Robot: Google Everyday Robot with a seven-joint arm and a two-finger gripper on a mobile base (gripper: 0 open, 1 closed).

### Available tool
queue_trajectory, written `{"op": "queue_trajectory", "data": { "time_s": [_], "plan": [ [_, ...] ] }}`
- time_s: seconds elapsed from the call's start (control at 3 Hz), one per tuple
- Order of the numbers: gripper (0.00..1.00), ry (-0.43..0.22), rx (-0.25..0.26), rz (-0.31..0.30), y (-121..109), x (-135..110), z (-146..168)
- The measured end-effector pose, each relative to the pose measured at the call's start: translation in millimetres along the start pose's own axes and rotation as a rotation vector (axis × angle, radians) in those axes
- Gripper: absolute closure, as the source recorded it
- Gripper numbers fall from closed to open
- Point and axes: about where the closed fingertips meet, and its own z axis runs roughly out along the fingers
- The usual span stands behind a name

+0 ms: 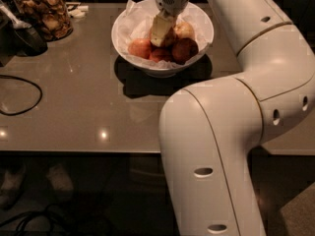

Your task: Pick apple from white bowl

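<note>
The white bowl (199,21), lined with crinkled white paper, stands at the back of the table and holds several apples. A pinkish-red apple (140,48) lies at the bowl's front left. A darker red apple (185,50) lies at the front right and a pale apple (185,30) behind it. My gripper (160,32) reaches down from above into the middle of the bowl. It sits among the apples, just right of the pinkish-red one, and hides what lies under it.
A glass jar of brown snacks (45,14) stands at the back left beside a dark object (24,36). A black cable (19,95) loops on the table's left side. My own white arm (221,132) fills the right foreground.
</note>
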Motion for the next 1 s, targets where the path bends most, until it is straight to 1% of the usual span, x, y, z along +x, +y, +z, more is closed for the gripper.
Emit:
{"op": "queue_trajectory", "data": {
  "time_s": [0.33, 0.67, 1.0],
  "plan": [
    [1.00, -0.023, 0.025, -0.012, -3.7, -5.7, -4.0],
    [1.00, -0.046, 0.031, -0.029, 2.7, -8.7, -19.7],
    [1.00, -0.103, 0.052, -0.043, 12.5, 1.4, -54.4]
  ]
}}
